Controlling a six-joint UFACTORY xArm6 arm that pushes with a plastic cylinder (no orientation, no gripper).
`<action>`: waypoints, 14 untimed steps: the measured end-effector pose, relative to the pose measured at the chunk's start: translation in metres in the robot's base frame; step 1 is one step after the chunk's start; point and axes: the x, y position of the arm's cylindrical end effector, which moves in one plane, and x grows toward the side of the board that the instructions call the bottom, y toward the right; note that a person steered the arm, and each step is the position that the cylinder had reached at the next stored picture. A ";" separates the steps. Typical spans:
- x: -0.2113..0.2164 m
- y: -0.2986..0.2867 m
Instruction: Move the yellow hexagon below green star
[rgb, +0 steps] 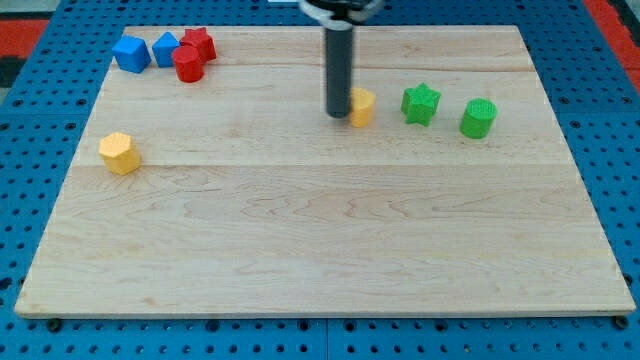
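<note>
My tip (338, 116) rests on the board at the view's upper middle, touching the left side of a small yellow block (364, 106) whose shape is partly hidden by the rod. The green star (421, 103) lies just to the right of that block, with a small gap between them. A second yellow block (119, 153), which looks like a hexagon, sits alone far to the view's left, well away from my tip and lower than the star.
A green cylinder (478, 118) stands right of the star. At the top left, two blue blocks (131, 52) (165, 48), a red star (200, 42) and a red cylinder (188, 63) cluster together. The wooden board (320, 260) is edged by blue flooring.
</note>
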 end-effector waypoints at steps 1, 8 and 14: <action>0.037 -0.023; 0.068 -0.194; 0.086 -0.012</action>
